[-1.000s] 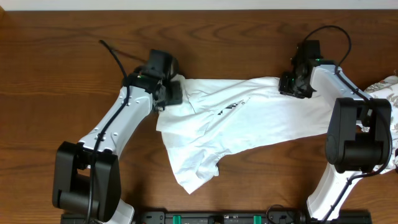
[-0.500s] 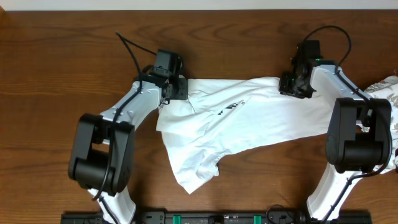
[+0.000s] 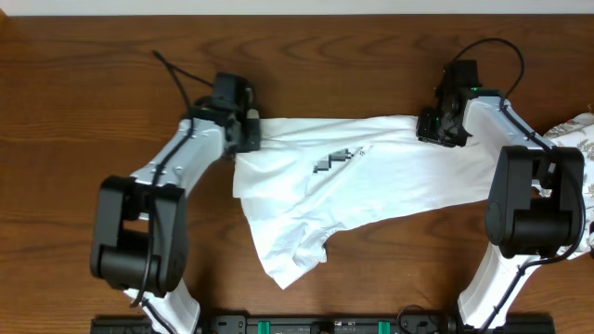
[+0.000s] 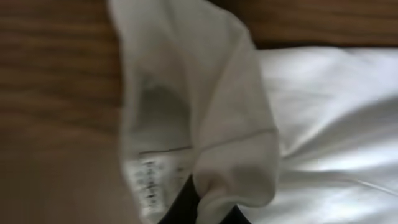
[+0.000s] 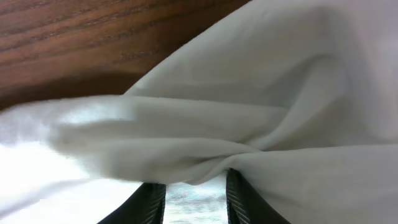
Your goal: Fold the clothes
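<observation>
The left claw (image 3: 251,135), parted a second ago, is now clamped on the T-shirt's (image 3: 399,176) upper-left corner, with a small label bunched beside the pinch. The right claw (image 3: 436,127) is kept part open over a gathered fold at the T-shirt's upper-right edge. With only the upper-left corner held, the T-shirt, spread across the middle of the table (image 3: 83,65), is judged ready to be lifted or drawn over for a first fold. Open wood is left above and to the left of the T-shirt. Its lower-left hem is crumpled, and a fern-printed cloth (image 3: 577,139) is seen near its right end.
</observation>
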`<state>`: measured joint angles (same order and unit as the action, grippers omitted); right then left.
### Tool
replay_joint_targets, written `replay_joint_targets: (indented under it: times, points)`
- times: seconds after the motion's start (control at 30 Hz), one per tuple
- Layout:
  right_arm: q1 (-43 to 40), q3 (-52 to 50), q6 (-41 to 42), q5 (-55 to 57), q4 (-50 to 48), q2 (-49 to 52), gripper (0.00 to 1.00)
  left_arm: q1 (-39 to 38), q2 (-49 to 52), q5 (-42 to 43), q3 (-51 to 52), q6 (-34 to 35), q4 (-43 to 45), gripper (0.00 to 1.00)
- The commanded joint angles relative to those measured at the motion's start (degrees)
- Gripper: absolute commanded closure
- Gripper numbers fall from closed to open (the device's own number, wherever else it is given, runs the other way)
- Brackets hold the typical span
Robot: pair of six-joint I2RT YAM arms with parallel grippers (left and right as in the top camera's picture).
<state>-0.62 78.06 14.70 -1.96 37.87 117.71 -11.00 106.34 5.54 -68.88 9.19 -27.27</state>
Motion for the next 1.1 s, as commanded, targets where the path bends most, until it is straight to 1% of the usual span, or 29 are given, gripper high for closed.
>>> replay_joint_targets:
  times: [0.0, 0.1, 0.2, 0.23, 0.27, 0.4, 0.6, 0.7, 0.77, 0.83, 0.93, 1.07]
  points:
    - [-1.2, -2.9, 1.1, 3.9, 1.7, 4.5, 0.68, 2.8, -1.5, -3.2, -0.7, 1.9, -1.1, 0.94]
    - [-1.2, -2.9, 1.1, 3.9, 1.8, 4.5, 0.68, 3.6, -1.5, -3.0, -0.7, 1.8, -1.1, 0.91]
    - [-1.2, -2.9, 1.1, 4.2, 1.9, 4.5, 0.68, 3.5, -1.5, -3.1, -0.7, 1.8, -1.2, 0.83]
    - [-1.2, -2.9, 1.1, 4.6, 1.9, 4.5, 0.68, 3.5, -1.5, -3.1, -0.7, 1.8, -1.2, 0.83]
    - [-1.2, -2.9, 1.1, 5.3, 1.9, 4.5, 0.68, 3.6, -1.5, -3.1, -0.7, 1.8, -1.3, 0.77]
    - [-1.2, -2.9, 1.1, 6.6, 2.1, 4.5, 0.68, 4.5, -1.6, -3.3, -0.7, 1.8, -1.4, 0.75]
    - [-1.2, -2.9, 1.1, 6.6, 2.2, 4.5, 0.67, 6.9, -1.6, -3.3, -0.7, 2.2, -3.5, 0.75]
    - [-1.2, -2.9, 1.1, 6.6, 2.2, 4.5, 0.67, 8.3, -1.6, -3.3, -0.7, 3.6, -4.6, 0.76]
    - [-1.2, -2.9, 1.1, 6.6, 2.2, 4.5, 0.66, 9.1, -1.8, -1.9, -0.7, 5.4, -5.1, 0.76]
    - [-1.2, -2.9, 0.5, 6.2, 2.2, 4.5, 0.6, 9.3, -2.5, 1.5, -0.7, 5.5, -5.0, 0.75]
    - [-1.2, -2.9, -0.2, 6.0, 2.0, 4.5, 0.52, 9.3, -4.7, 3.0, -0.8, 5.5, -4.8, 0.76]
    - [-1.2, -2.7, -4.3, 3.6, 1.8, 4.4, 0.49, 8.8, -9.2, 7.6, -0.8, 5.5, -3.5, 0.72]
